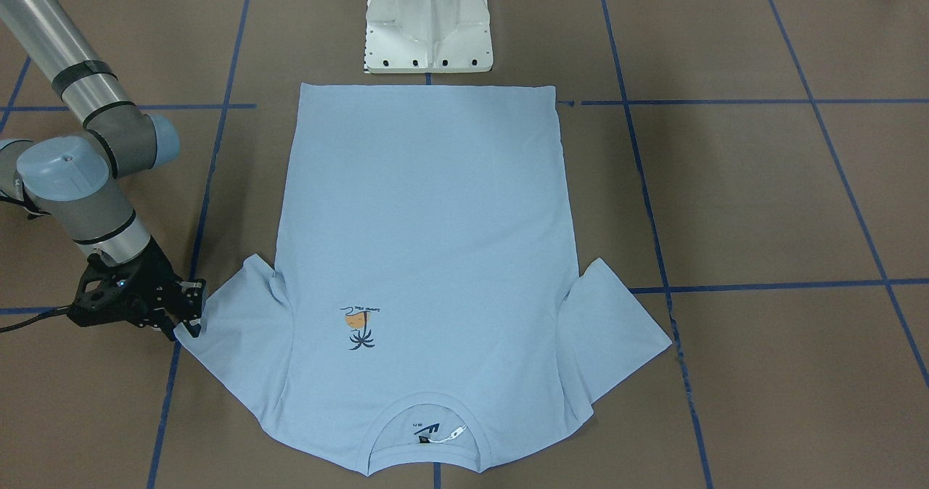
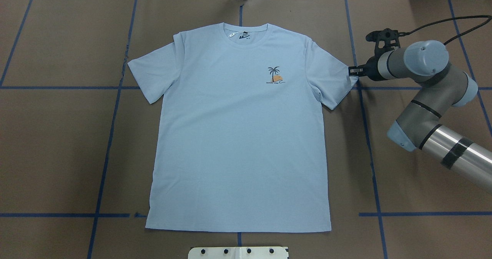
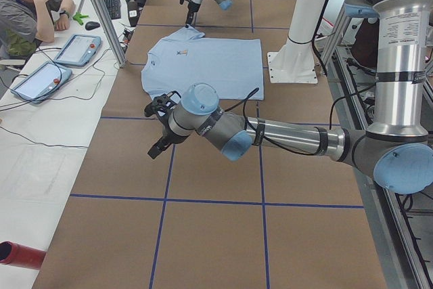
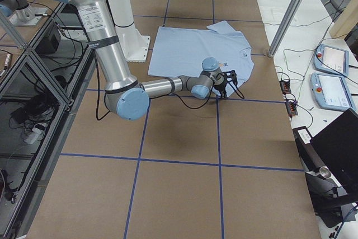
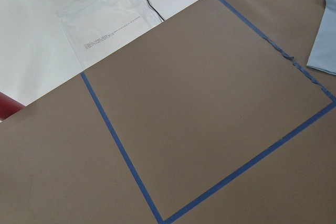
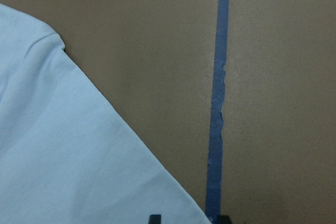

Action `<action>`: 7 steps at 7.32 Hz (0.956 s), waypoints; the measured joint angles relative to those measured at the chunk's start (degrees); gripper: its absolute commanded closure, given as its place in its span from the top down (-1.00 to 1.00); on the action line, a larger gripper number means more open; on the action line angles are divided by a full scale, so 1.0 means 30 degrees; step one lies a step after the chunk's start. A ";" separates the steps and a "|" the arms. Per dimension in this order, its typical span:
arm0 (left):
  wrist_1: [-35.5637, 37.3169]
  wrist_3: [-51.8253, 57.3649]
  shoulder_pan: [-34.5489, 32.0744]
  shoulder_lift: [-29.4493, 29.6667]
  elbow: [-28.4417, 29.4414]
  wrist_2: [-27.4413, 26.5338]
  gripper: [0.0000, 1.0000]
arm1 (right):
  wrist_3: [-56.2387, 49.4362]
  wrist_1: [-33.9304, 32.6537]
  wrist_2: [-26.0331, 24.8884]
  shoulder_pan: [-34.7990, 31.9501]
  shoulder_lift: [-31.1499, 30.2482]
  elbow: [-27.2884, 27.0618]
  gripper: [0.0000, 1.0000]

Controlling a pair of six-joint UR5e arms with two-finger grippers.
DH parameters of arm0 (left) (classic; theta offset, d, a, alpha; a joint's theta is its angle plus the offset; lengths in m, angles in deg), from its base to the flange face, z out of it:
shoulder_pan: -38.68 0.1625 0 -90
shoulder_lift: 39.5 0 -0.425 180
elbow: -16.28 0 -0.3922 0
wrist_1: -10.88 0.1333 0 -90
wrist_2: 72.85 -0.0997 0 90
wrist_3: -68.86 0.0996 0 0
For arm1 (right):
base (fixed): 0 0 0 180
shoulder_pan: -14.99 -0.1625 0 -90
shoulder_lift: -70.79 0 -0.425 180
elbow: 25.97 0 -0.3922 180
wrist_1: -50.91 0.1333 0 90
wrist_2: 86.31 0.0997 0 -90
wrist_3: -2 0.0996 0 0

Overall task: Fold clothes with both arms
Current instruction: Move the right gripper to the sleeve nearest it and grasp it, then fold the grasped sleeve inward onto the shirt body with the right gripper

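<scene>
Light blue short-sleeved T-shirt (image 2: 238, 136) lies flat. Your right end effector (image 2: 351, 71), spread, straddles its sleeve tip (image 2: 344, 80); pinch next, I judge. Left end effector (image 3: 157, 148): in the air; open or closed, cannot tell.

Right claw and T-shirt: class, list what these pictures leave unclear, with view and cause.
Right claw: contact with the T-shirt sleeve unclear; the right wrist view's bottom edge cuts most of it off.
Collar label and chest print wording: too small everywhere.
</scene>
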 measured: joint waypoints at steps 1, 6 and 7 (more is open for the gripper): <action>-0.0001 0.0002 0.0000 -0.0004 0.0004 0.0000 1.00 | -0.0002 -0.0087 0.0046 -0.0018 0.0004 -0.0286 -1.00; -0.0002 -0.0004 0.0000 -0.0002 0.0008 0.0000 1.00 | 0.2301 -0.7879 -0.0819 0.0482 0.3092 -0.3126 -1.00; -0.0002 -0.0017 0.0000 0.0027 0.0046 0.0000 1.00 | 0.3349 -0.9603 -0.1567 0.1067 0.4456 -0.3178 -1.00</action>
